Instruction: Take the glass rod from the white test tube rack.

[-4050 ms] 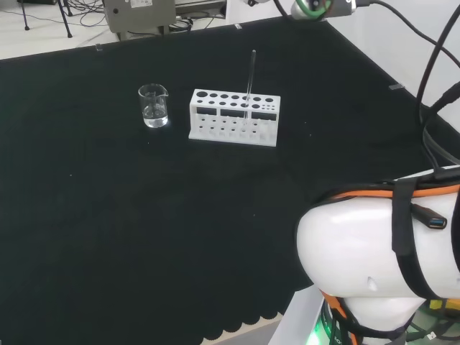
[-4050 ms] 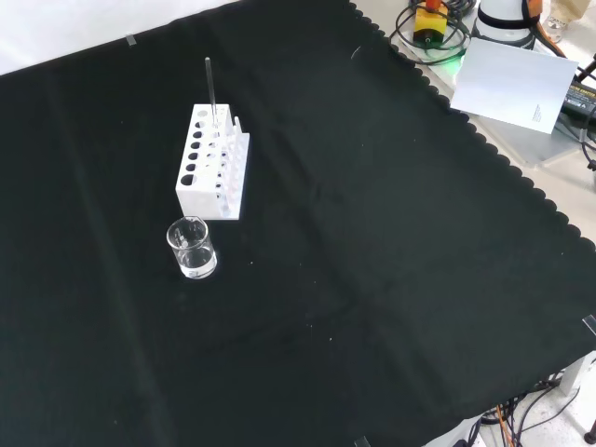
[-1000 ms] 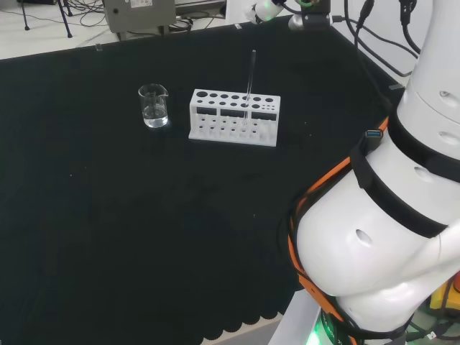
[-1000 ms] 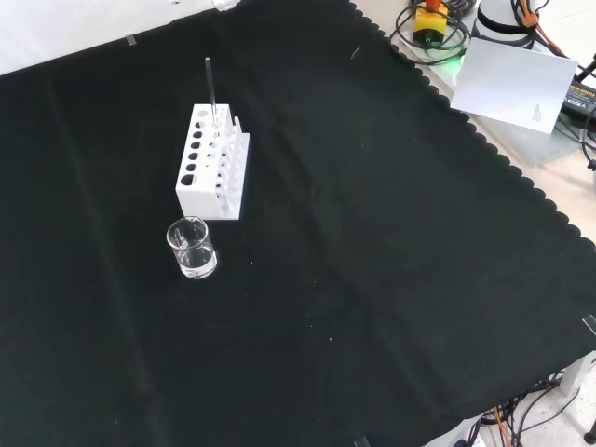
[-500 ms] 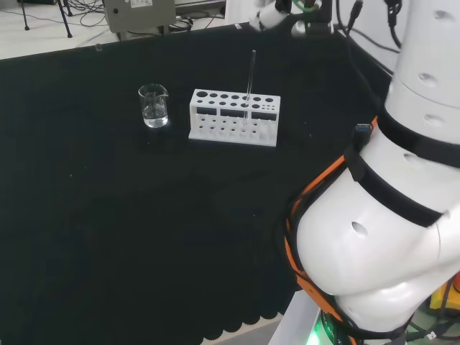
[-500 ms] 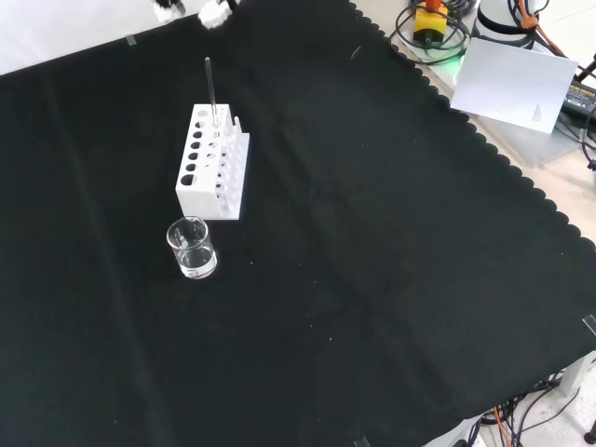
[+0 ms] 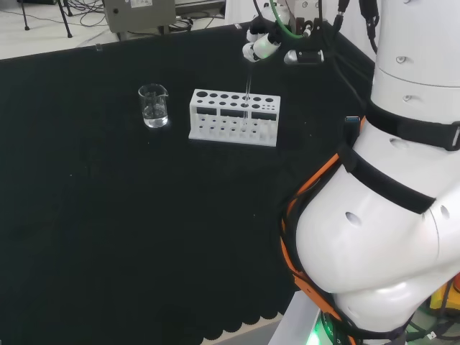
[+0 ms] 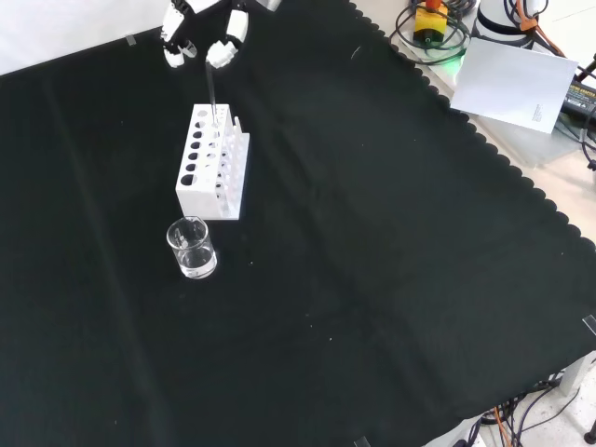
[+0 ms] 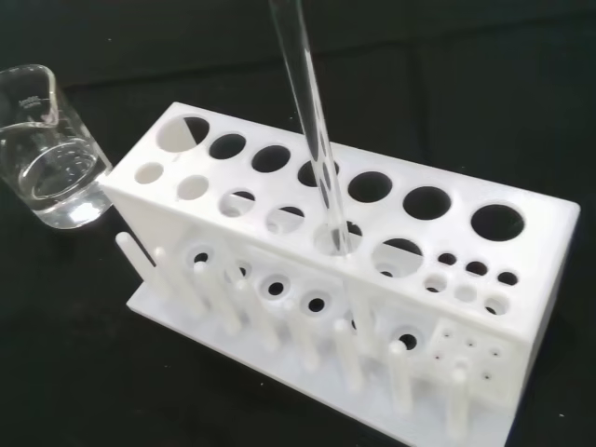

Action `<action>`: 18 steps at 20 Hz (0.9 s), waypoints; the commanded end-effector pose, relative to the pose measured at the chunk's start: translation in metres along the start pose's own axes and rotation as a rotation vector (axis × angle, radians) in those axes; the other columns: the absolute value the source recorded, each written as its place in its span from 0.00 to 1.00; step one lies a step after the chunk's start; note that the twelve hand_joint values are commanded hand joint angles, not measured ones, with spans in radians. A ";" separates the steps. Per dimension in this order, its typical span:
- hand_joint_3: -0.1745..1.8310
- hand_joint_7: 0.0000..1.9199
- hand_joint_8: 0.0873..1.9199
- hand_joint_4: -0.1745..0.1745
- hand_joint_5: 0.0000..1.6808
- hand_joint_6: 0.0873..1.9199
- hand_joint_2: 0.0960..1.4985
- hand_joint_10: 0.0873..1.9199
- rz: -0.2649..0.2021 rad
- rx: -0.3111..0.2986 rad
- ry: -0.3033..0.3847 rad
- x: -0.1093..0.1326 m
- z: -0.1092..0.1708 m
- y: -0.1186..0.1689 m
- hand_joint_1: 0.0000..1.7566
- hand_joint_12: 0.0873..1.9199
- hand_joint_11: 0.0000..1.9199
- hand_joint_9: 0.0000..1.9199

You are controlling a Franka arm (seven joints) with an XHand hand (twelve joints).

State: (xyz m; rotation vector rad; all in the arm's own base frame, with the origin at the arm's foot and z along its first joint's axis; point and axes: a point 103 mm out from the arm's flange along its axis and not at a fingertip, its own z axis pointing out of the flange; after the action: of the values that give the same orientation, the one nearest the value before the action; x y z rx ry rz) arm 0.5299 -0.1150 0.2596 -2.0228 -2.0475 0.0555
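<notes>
**Hand poised above the rod in the rack**

Glass rod (image 9: 312,140) stands nearly upright in the white test tube rack (image 9: 372,307), seated in one of the round holes of the rack's top plate, in the row nearer the wrist camera and about midway along it. In the head view the rod (image 7: 247,97) rises from the right half of the rack (image 7: 233,117), and its upper end reaches up to the hand (image 7: 267,44), which hangs over the far side of the bench. In the front view the rack (image 8: 212,163) stretches away from the camera, with the rod (image 8: 213,98) in a hole near its far end.

The hand (image 8: 200,28) enters from the top of the front view with its fingers apart and pointing down; two white-tipped fingers (image 8: 228,51) sit on either side of the rod's upper end. They seem to stand just clear of the glass rather than touching it, though the thin clear rod is hard to follow against the fingertips, so contact cannot be ruled out. Nothing is pinched between them.

A small glass beaker (image 7: 153,106) stands on the black cloth (image 7: 108,215) just left of the rack in the head view, apart from it. In the front view the beaker (image 8: 192,248) stands nearer the camera than the rack. The wrist view shows the beaker (image 9: 47,149) holding a little clear liquid.
</notes>
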 end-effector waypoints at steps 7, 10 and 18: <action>0.40 0.37 0.56 0.00 0.24 0.41 0.54 0.58 -0.026 0.024 0.004 0.013 0.022 0.005 0.43 0.65 0.55 0.57; 0.40 0.40 0.56 0.00 0.27 0.42 0.54 0.60 -0.032 0.027 0.011 0.015 0.024 0.004 0.45 0.64 0.64 0.63; 0.40 0.46 0.56 0.00 0.33 0.44 0.54 0.58 -0.042 0.015 -0.017 0.021 0.026 0.000 0.49 0.60 0.77 0.72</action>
State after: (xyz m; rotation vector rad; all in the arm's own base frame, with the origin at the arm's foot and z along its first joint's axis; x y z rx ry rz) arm 0.5265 -0.0946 0.2373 -1.9619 -2.0666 0.0695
